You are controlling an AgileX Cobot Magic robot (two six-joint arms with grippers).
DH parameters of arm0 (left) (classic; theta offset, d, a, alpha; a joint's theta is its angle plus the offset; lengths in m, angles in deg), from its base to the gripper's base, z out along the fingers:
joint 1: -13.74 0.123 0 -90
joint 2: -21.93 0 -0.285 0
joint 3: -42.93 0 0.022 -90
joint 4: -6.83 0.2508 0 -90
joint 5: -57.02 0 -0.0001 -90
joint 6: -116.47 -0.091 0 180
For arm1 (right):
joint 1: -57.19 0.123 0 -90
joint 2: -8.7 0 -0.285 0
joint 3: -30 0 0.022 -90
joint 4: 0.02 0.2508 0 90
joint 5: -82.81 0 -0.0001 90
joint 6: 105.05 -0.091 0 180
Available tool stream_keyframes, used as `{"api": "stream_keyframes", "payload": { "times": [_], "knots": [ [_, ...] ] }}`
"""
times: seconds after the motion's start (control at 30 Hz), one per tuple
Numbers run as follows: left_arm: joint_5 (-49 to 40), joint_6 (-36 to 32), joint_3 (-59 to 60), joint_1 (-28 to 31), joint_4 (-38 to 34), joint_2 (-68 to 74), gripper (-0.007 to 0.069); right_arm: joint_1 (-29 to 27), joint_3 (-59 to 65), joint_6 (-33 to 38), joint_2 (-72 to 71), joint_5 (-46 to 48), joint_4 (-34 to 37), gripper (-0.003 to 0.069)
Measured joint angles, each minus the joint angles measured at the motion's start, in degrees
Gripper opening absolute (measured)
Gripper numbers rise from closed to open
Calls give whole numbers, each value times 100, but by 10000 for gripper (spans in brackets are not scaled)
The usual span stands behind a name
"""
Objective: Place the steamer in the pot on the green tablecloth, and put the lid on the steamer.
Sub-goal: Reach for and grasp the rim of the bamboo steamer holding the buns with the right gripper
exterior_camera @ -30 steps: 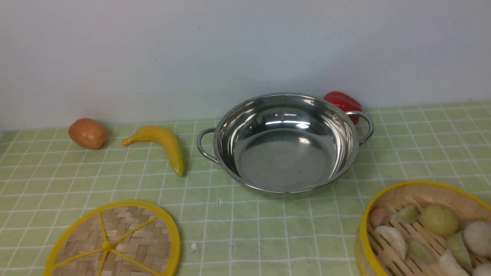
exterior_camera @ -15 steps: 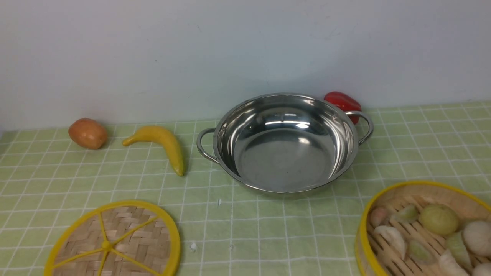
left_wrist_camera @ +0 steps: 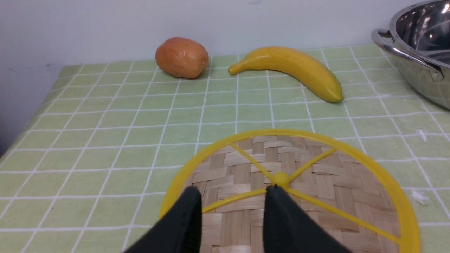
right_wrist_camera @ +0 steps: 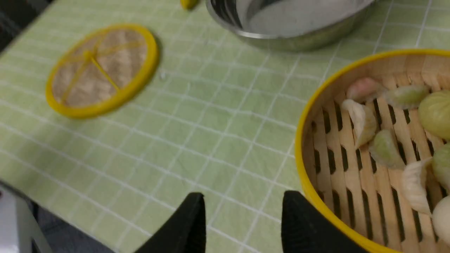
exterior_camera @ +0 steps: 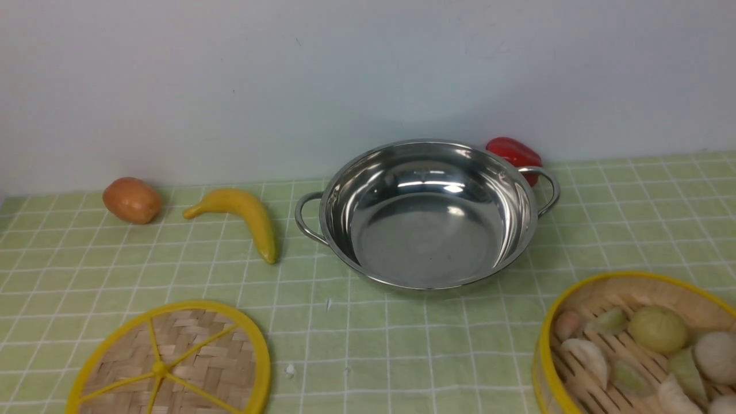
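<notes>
The move I'm lining up turns on the steamer (exterior_camera: 543,345) and my right gripper (right_wrist_camera: 242,196). In the front view the steamer sits on the green tablecloth (exterior_camera: 402,345) at about 4 o'clock from the pot (exterior_camera: 428,230), well apart from it and partly cut off by the frame. That puts it on the right arm's side. Neither arm shows in the front view.

The right wrist view shows that claw spread, with nothing between its fingers. The steamer's yellow rim (right_wrist_camera: 299,147) passes just beside one finger. I judge the claw hangs off the basket at roughly its 8 o'clock, outside the wall rather than straddling it.

The basket is round, so there's no long axis to match. What I need is one finger inside the wall and one outside. It carries dumplings (exterior_camera: 658,329), so I'd keep it level on the way to the empty pot at about 10 o'clock from it.

My left gripper (left_wrist_camera: 232,191) is also spread and holds nothing. It hangs short of the lid (exterior_camera: 172,362), which lies flat at about 8 o'clock from the pot. The tips don't touch the weave
</notes>
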Motion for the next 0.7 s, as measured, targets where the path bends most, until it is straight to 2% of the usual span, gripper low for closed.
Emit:
{"api": "stream_keyframes", "payload": {
  "times": [0.17,0.3,0.37,0.43,0.47,0.5,0.6,0.7],
  "knots": [
    [0,0,0,0,0,0,243,0,0,1319,1448,-14,160,288],
    [0,0,0,0,0,0,243,108,0,1592,2192,-40,-46,293],
    [0,0,0,0,0,0,243,626,0,1625,2783,-324,-362,307],
    [0,0,0,0,0,0,243,919,-6,1593,2986,-476,-561,314],
    [0,0,0,0,0,0,243,1364,-25,1381,3284,-697,-999,325],
    [0,0,0,0,0,0,243,1413,-32,1342,3321,-697,-1050,325],
    [0,0,0,0,0,0,243,2127,-147,477,3895,-1055,-2035,342],
    [0,0,0,0,0,0,243,2542,-303,69,4329,-1236,-2538,345]
  ]
}}
